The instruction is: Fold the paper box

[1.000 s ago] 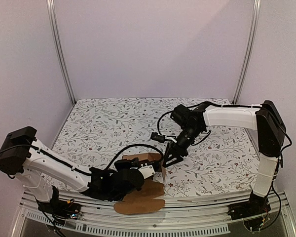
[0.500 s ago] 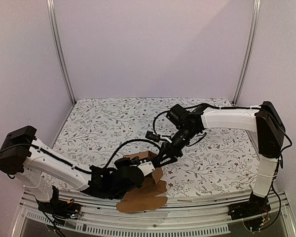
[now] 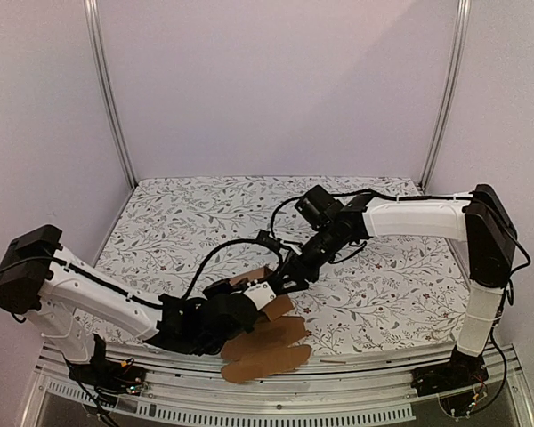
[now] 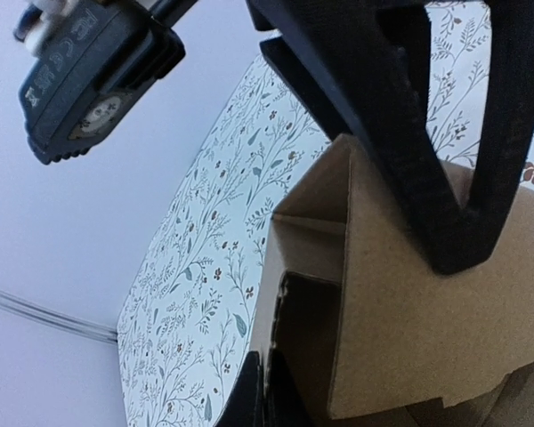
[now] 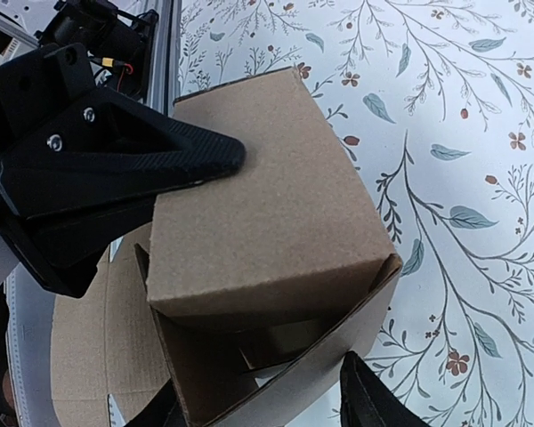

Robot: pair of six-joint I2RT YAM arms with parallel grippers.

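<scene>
While left jaws tight on paper box (image 5: 258, 222), right jaws half-spread astride its corner, floral table (image 3: 187, 222) below.

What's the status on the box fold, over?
Left gripper shut on paper box wall. Right gripper open, straddling it, one finger on top panel. Flaps not yet folded shut.

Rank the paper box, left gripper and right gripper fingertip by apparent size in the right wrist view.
1. paper box
2. left gripper, partly out of frame
3. right gripper fingertip, cropped at the bottom edge, so its rank covers only what shows
</scene>
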